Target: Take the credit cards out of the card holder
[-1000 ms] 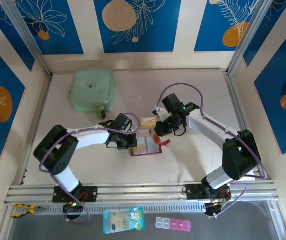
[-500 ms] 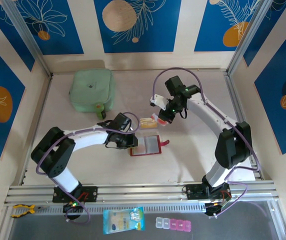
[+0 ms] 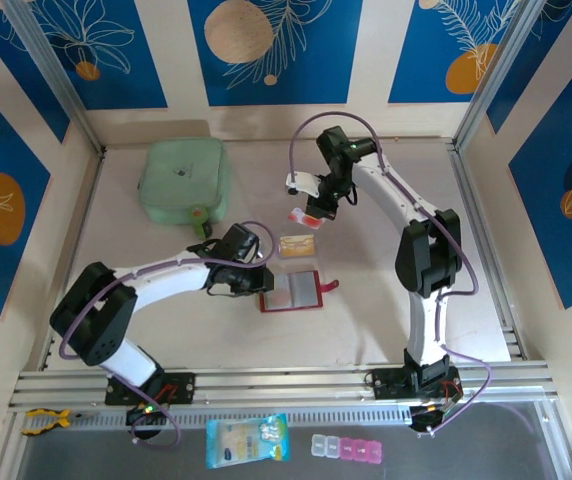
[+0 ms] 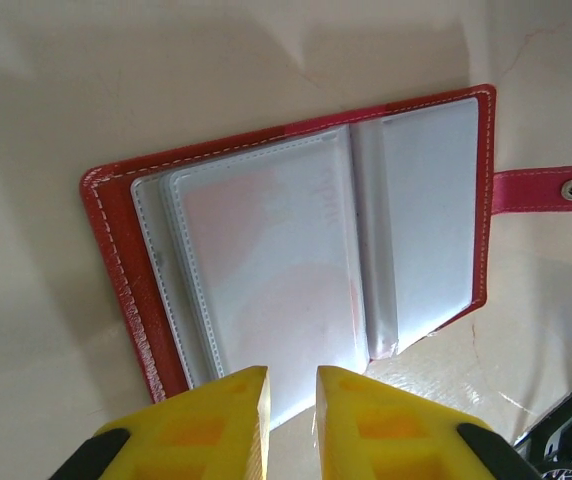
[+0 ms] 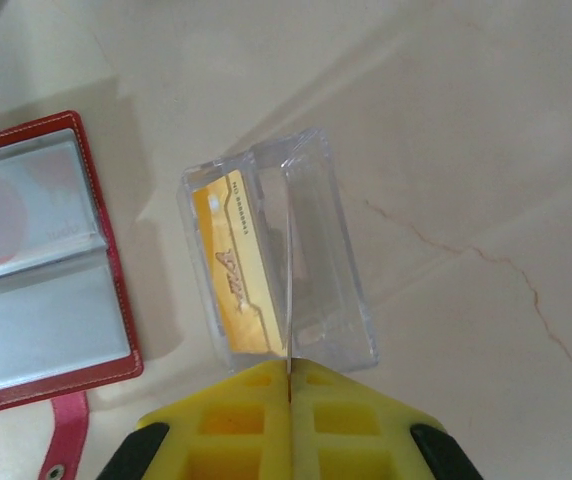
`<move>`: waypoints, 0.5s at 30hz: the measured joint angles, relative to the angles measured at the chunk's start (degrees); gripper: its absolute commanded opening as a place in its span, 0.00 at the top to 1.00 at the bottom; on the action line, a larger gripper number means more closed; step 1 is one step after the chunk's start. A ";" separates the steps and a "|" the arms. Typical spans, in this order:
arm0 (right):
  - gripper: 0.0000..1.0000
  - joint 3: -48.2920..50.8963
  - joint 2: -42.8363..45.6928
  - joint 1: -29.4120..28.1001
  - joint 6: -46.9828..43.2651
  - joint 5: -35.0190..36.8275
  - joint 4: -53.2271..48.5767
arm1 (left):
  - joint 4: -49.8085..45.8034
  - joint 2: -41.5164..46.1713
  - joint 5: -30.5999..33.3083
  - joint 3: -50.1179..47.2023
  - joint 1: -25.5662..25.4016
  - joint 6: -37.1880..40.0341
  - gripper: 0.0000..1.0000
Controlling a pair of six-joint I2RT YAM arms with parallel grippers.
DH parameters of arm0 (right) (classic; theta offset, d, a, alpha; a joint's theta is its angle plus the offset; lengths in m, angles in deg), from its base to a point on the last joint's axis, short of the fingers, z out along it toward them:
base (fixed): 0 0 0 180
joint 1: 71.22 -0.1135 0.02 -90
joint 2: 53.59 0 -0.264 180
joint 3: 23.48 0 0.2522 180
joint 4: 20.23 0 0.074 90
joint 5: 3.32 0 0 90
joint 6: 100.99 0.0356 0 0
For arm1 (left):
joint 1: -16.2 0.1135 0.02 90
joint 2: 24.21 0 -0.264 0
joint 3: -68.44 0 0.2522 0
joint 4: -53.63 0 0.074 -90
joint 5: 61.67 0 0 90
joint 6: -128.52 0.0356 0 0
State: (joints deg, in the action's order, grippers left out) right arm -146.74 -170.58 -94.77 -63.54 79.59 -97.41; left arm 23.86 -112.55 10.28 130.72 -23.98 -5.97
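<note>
Right claw [image 5: 291, 377] pinches a reddish credit card [image 3: 306, 215], its print illegible.

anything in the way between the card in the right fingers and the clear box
Nothing visible does. The red-pink card in the right gripper hangs above the clear box, which already has a yellow card lying in it.

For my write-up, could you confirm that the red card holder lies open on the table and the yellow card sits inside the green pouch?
Not quite: the yellow card sits inside the clear plastic box, as the right wrist view shows. The red card holder does lie open on the table.
</note>
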 measured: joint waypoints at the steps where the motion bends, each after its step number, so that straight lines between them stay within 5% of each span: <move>1: 1.00 -1.22 -1.05 0.00 -0.46 -0.22 -0.52 | -0.07 0.52 0.17 -0.17 0.07 0.00 0.80; 12: 1.00 -5.81 -6.93 0.07 -4.28 -1.33 -3.76 | -1.68 2.67 1.03 -1.84 1.09 -0.13 0.80; 15: 0.93 -5.81 -7.80 0.07 -4.50 -1.90 -3.93 | -1.68 2.67 1.18 -2.16 1.29 -0.13 0.79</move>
State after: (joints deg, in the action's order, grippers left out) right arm -152.55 -178.38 -94.70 -68.05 77.69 -101.34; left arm 22.17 -109.88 11.47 128.55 -22.69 -6.10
